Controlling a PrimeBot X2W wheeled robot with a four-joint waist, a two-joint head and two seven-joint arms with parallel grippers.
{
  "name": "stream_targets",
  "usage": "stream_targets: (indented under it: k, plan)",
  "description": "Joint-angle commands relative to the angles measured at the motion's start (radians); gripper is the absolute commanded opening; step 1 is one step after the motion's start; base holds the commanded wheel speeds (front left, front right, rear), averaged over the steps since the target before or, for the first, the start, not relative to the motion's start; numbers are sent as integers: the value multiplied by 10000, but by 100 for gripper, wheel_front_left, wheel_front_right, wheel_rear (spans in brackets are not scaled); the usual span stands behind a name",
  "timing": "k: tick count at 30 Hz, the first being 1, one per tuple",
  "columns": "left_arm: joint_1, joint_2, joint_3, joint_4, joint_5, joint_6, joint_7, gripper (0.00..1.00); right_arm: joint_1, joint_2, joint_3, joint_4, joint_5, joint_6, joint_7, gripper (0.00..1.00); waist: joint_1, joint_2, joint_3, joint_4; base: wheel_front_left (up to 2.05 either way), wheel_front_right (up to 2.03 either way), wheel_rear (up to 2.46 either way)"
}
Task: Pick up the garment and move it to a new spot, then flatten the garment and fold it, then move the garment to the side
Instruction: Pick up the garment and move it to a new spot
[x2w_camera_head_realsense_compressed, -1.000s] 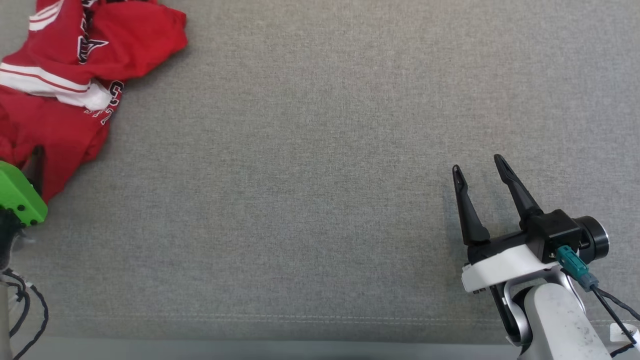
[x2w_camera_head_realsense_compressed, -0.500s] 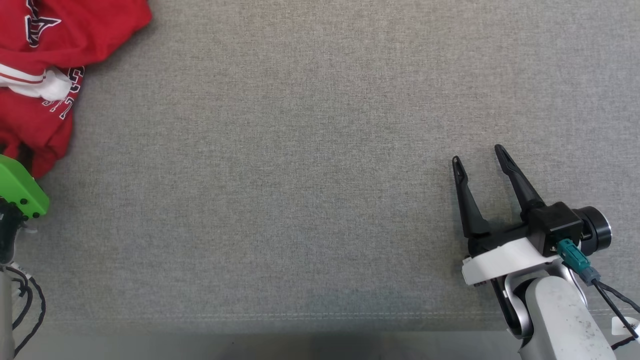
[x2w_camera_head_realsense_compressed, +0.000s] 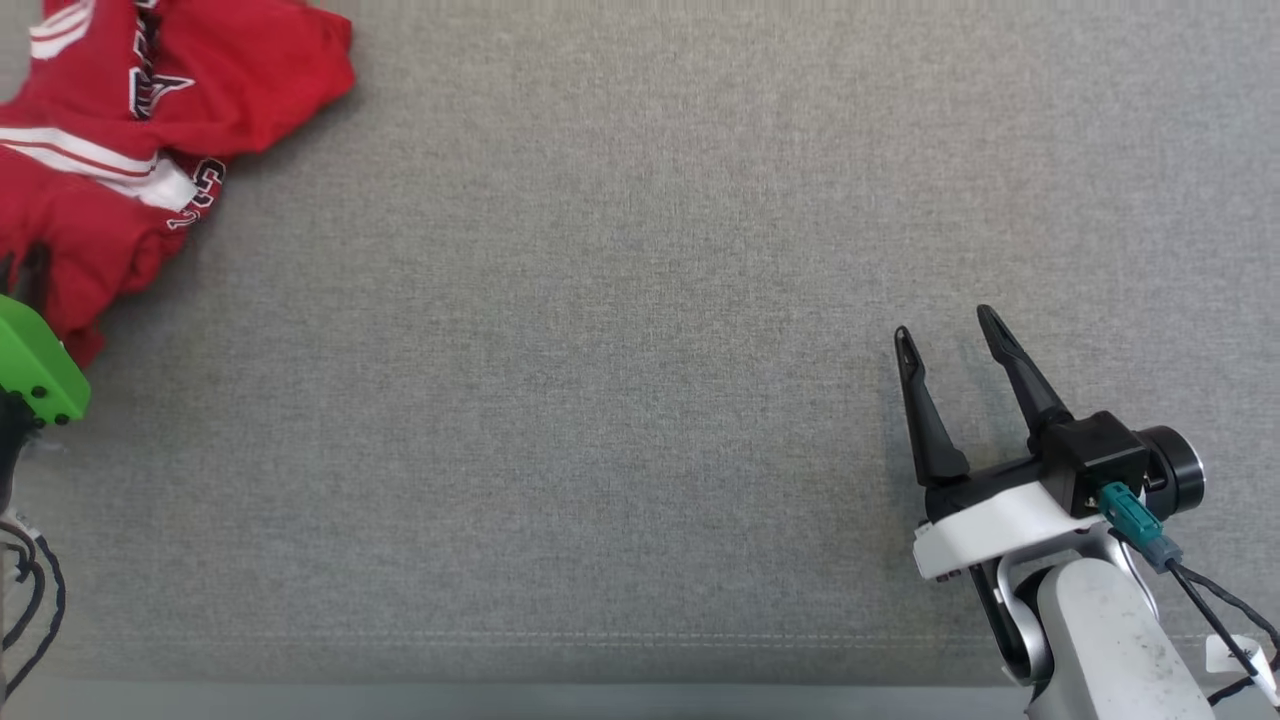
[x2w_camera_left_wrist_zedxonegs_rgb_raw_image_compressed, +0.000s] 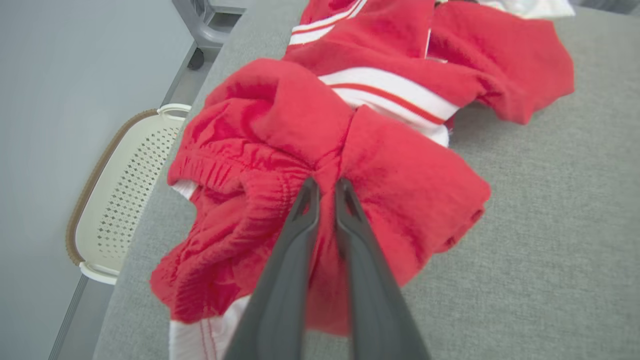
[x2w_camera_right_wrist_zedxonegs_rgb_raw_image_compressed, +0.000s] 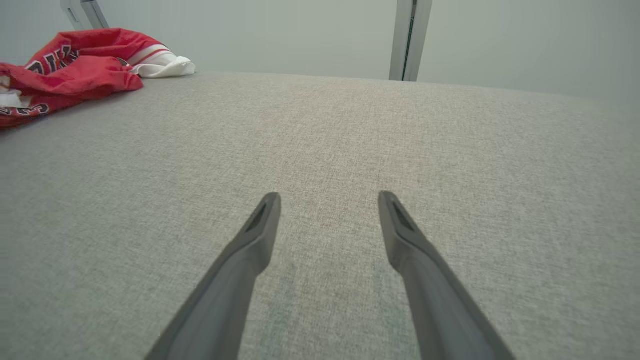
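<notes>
Two sets. Head view: my right jaws gape, holding nothing, over the grey desk (x2w_camera_head_realsense_compressed: 600, 350); red garment (x2w_camera_head_realsense_compressed: 150, 100) well off to their left. Left wrist view: my left jaws pinch a garment fold tight. Right wrist view: garment far ahead-left of the right jaws.

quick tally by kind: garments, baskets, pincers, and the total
garment: 1
basket: 1
pincers: 2 (left pincer shut on the garment, right pincer open)
total: 4
</notes>
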Motion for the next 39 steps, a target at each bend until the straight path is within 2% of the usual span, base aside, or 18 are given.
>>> stream_targets:
  k: [1, 9, 20, 28, 36, 39]
  plan:
    - [68, 129, -13, -193, -30, -47, -38, 0, 4, 19, -10, 59, 66, 1, -56, 100, -1, 0, -517, 106, 0, 0, 0]
    - [248, 527, -462, -2052, 61, -95, 327, 0, 380, 104, -147, 402, 223, 1, -125, 100, -1, 0, -1794, 74, 0, 0, 0]
    - [-122, 111, -1617, -3934, -20, -152, 843, 0, 764, 137, -171, 523, 622, 1, -150, 100, -1, 0, -2839, -572, 0, 0, 0]
    - [-274, -1017, -3014, -4395, 77, -153, 595, 0, 930, 137, -264, 421, 756, 1, -152, 100, -1, 0, -3096, -1519, 0, 0, 0]
    - [-401, -2668, -3904, -2694, 262, -22, -631, 0, 725, 138, -137, 345, 893, 1, -153, 100, -1, 0, -2770, -2807, 0, 0, 0]
    - [-643, -3038, -4026, -1896, 419, 40, -1124, 0, 662, 139, -114, 306, 927, 1, -153, 100, -1, 0, -2535, -3291, 0, 0, 0]
